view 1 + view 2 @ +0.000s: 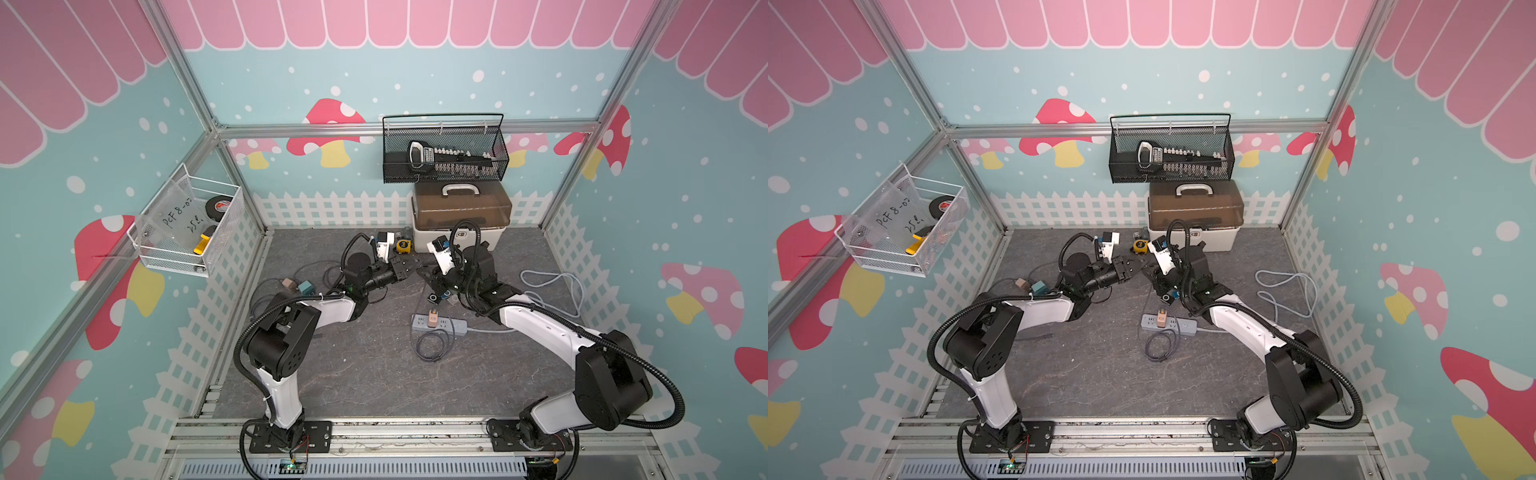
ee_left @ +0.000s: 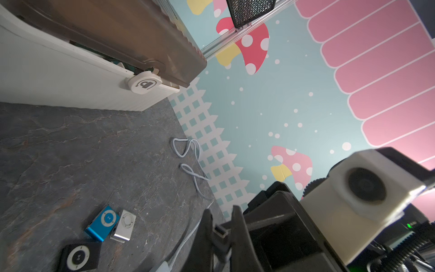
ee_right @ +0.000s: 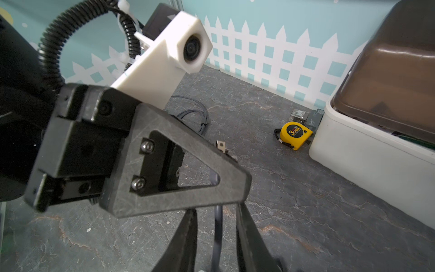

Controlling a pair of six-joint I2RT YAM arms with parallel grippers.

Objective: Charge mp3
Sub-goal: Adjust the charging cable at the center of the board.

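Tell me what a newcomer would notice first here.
The claws face tip to tip mid-table: the left claw pinches a plug, the right claw stands open around a cable. Near them lie a blue mp3, a silver mp3 and a black mp3. A yellow tape sits by the box.

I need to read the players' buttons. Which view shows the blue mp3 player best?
The left wrist view: the blue mp3 player lies face up and close, its control ring plain, beside a silver player. In both top views it is only a tiny blue patch. The right wrist view does not show it.
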